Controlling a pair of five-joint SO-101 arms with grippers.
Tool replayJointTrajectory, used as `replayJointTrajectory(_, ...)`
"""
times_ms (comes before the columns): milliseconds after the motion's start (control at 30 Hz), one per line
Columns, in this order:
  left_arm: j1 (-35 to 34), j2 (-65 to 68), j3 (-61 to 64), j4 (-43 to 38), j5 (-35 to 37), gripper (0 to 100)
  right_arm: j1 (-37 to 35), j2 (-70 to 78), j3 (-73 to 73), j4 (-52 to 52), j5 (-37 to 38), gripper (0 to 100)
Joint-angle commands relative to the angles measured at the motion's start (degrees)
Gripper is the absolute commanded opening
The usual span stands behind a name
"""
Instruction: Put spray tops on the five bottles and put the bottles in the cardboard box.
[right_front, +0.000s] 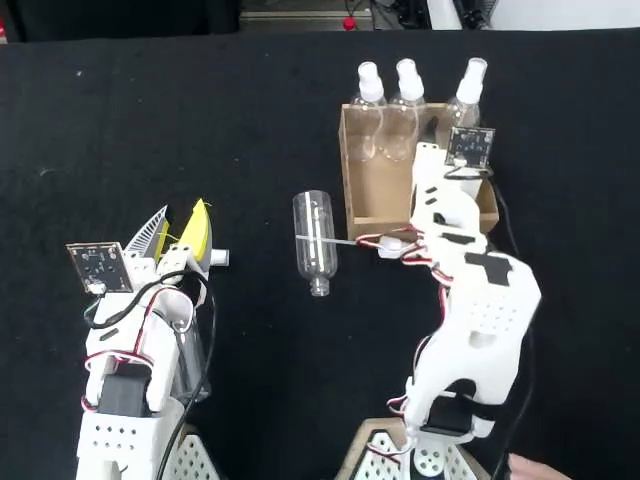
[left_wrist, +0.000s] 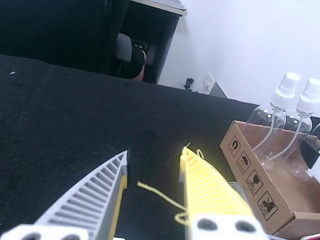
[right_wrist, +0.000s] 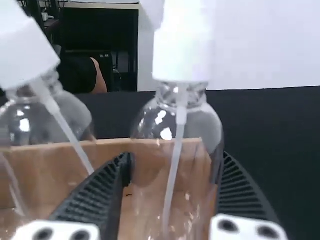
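The cardboard box stands right of centre. Three clear bottles with white spray tops stand along its far side: bottle one, bottle two and bottle three. My right gripper reaches over the box, its black fingers opening on either side of bottle three. A topless bottle lies on the cloth left of the box, and a thin spray tube crosses it. My left gripper is open with nothing in it.
What looks like another clear bottle lies partly under the left arm, with a white top beside the yellow finger. Black cloth covers the whole table. The box wall is to the right of the left gripper.
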Motion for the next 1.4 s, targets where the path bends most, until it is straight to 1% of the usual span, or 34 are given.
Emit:
replayJointTrajectory(0, -0.2, -0.3, 1.3, 0.0, -0.4, 17, -0.8, -7.9, 1.6, -0.4, 0.6, 20.8)
replayJointTrajectory(333, -0.2, -0.3, 1.3, 0.0, -0.4, 17, -1.0, -18.4, 9.2, 0.0, 0.5, 20.5)
replayJointTrajectory(500, -0.2, -0.3, 1.3, 0.0, -0.4, 17, -0.7, -20.4, 8.4, 9.9, 0.2, 20.6)
replayJointTrajectory(567, -0.2, -0.3, 1.3, 0.0, -0.4, 17, -0.6, -20.2, 8.0, 11.7, 0.2, 20.6)
replayJointTrajectory(1200, -0.3, -0.3, 1.3, 0.0, -0.4, 17, -0.4, -19.6, 8.4, 11.7, 0.2, 20.4)
replayJointTrajectory(1267, -0.3, -0.3, 1.3, 0.0, -0.4, 17, -0.4, -19.6, 8.4, 11.7, 0.2, 18.7)
replayJointTrajectory(1367, -0.3, -0.3, 1.3, 0.0, -0.4, 17, -0.4, -19.6, 8.5, 11.7, 0.2, 12.6)
